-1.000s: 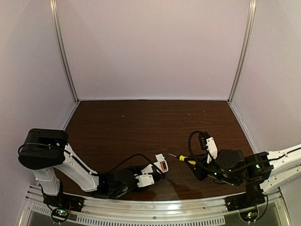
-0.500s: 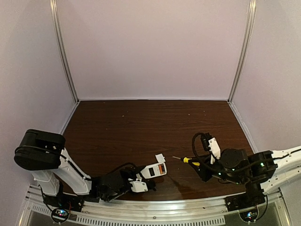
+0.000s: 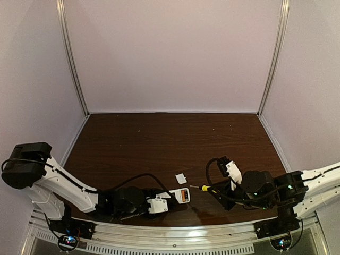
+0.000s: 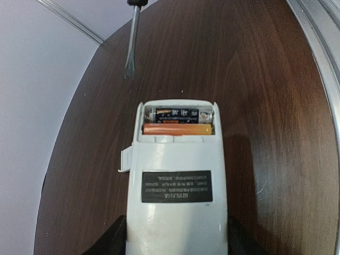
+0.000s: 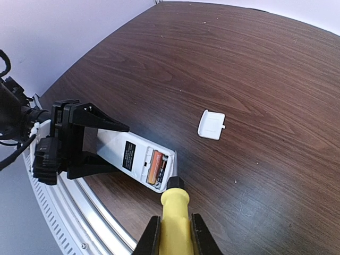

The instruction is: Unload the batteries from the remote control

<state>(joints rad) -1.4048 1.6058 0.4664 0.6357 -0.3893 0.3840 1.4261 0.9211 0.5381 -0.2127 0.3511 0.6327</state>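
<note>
- Left wrist: left gripper [image 4: 175,236] clamps the near end of the remote control [image 4: 178,196], back side up, compartment open.
- Both batteries [image 4: 178,121] sit side by side in the compartment, orange nearer the gripper, dark beyond.
- Right wrist: right gripper [image 5: 173,234] is closed on the yellow-handled screwdriver [image 5: 174,210], whose tip is near the remote's open end, not touching.
- Small white square piece [image 5: 211,125] lies apart on the table [image 5: 265,79].

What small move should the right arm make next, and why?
Probably bring the screwdriver tip to the orange battery and pry it up: both batteries lie in the open remote, held by the left gripper, and the tip is just short.
</note>
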